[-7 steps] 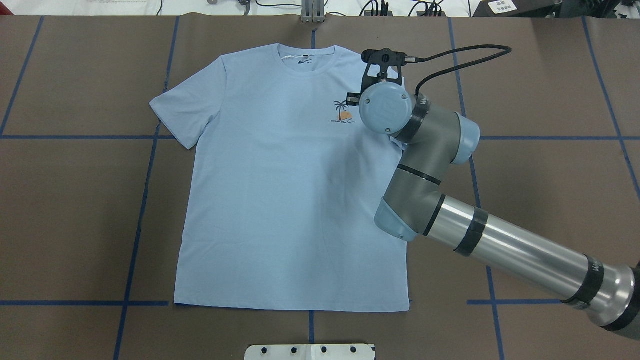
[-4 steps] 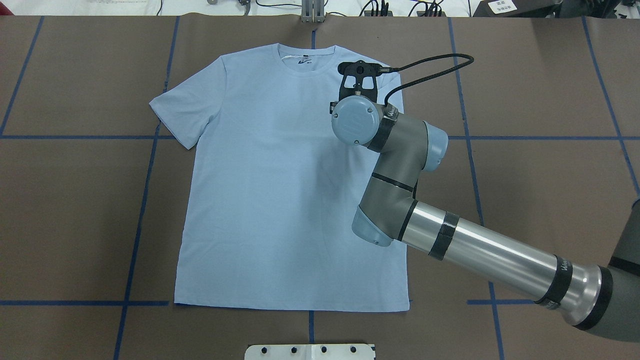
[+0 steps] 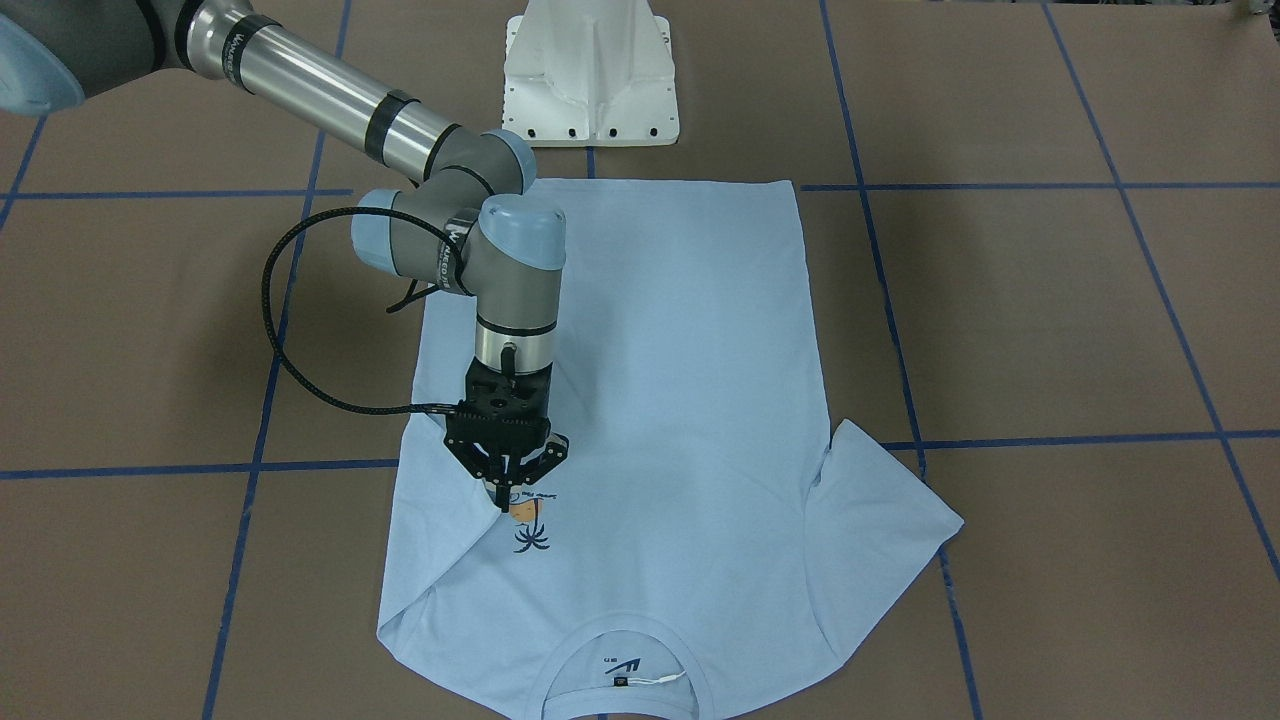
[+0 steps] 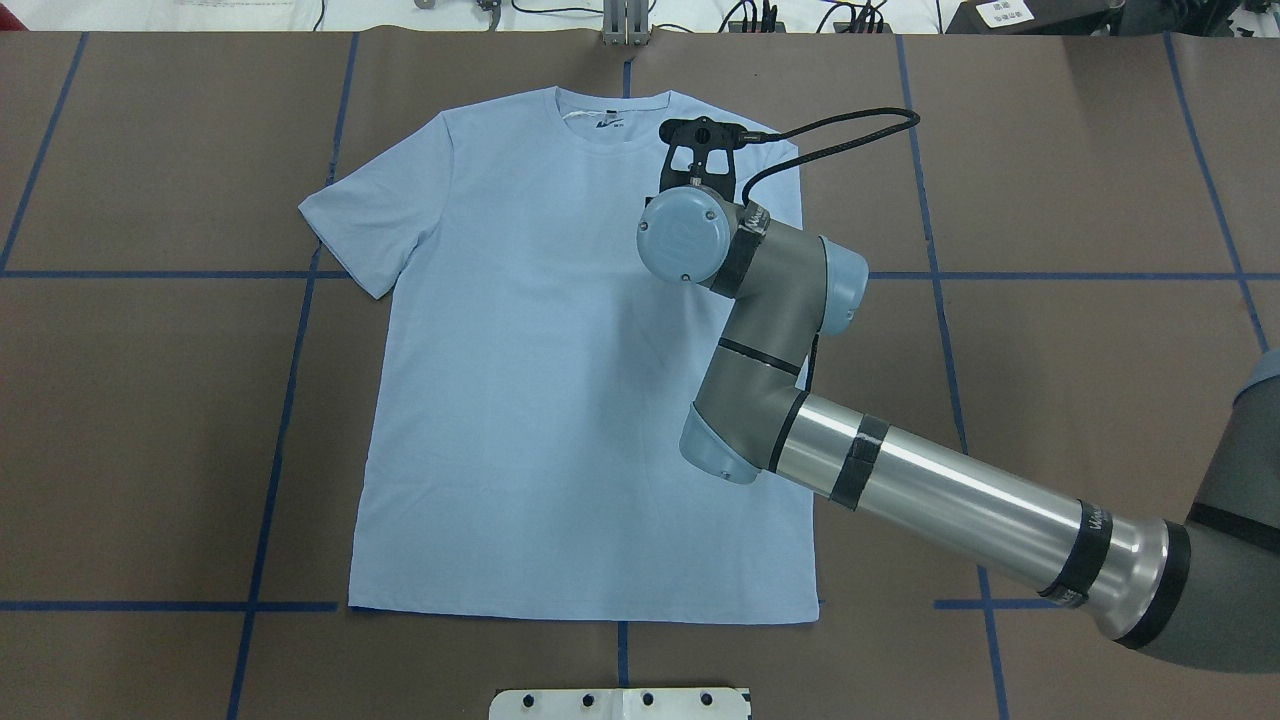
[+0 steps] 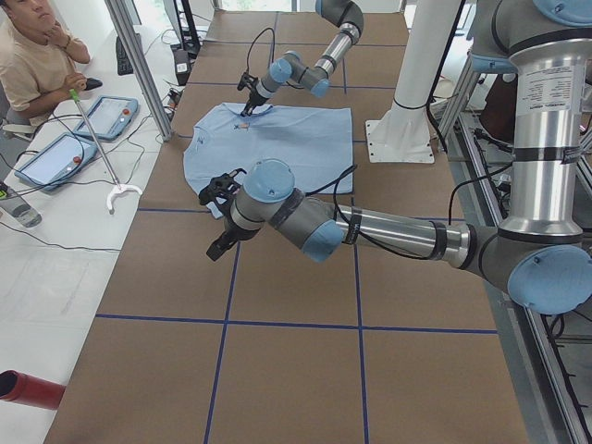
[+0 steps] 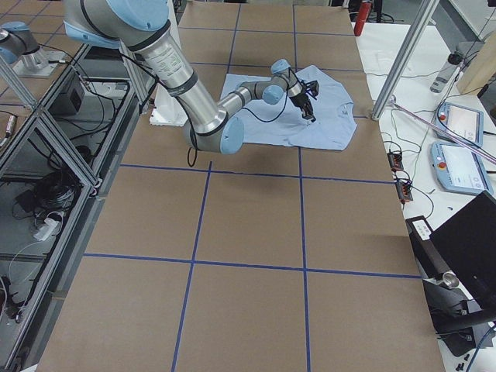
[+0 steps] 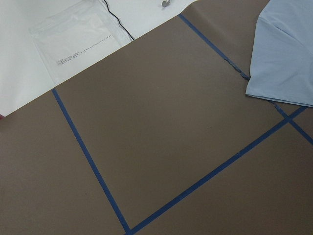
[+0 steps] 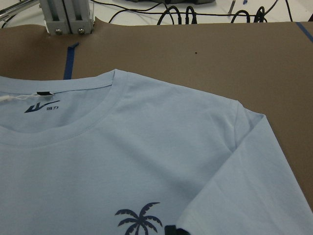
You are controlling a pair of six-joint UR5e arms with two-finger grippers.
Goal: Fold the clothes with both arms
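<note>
Sleeve (image 3: 442, 540) of T-shirt (image 3: 680, 400) clenched in right hand (image 3: 506, 492), print (image 3: 530, 538) partly covered, left hand (image 5: 218, 242) seen only from afar, grip cannot be told

We see the light blue T-shirt (image 4: 540, 400) lying flat on the worktop (image 4: 1050, 200), chest up, its collar (image 4: 612, 125) on the side away from the robot. The sleeve on the robot's left (image 4: 365, 225) lies spread out. The other sleeve (image 3: 440, 570) is folded in over the chest, its edge pinched by the right gripper (image 3: 508, 492) beside the palm print (image 3: 530, 535). The left gripper (image 5: 218, 245) hangs high over the bare table, away from the shirt.
</note>
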